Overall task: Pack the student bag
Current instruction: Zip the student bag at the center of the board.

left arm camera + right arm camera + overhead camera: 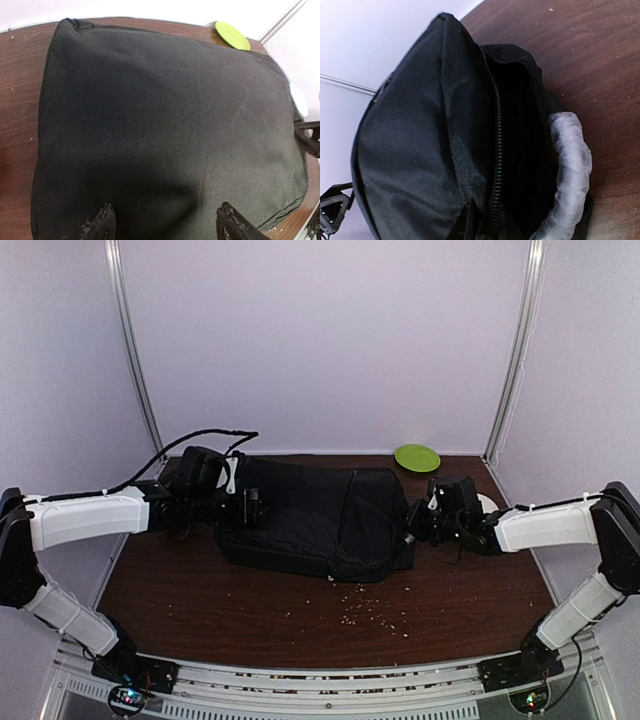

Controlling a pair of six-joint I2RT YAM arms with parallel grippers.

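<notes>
Two arms reach over the big brown surface [200,600], one from each side. Between their two pincers lies the student bag [320,520]. It is flat, black and soft, and much bigger than anything else.

The left pincer [165,222] hangs just above the bag's closed end. Its two fingers [100,225] stand wide apart with only black cloth under them. It is open and holds nothing.

The right pincer [412,525] is right up against the bag's other end, where the mouth is. Its fingers do not show well, so I cannot tell if it is open, closed or pinching the cloth.

Just in front of the right pincer, the zipper [497,150] is undone and the mouth gapes. Inside is dark, and I see nothing packed there. The pale grey handle [570,165] curls beside the mouth, close to that pincer.

Past the right pincer, toward the back wall, sits a small green plate [417,457], apart from the bag. Tiny crumbs [375,612] lie on the near side of both pincers.

I think the job has hardly begun. The bag is open and ready. Putting things in and zipping it shut are both left to do.
</notes>
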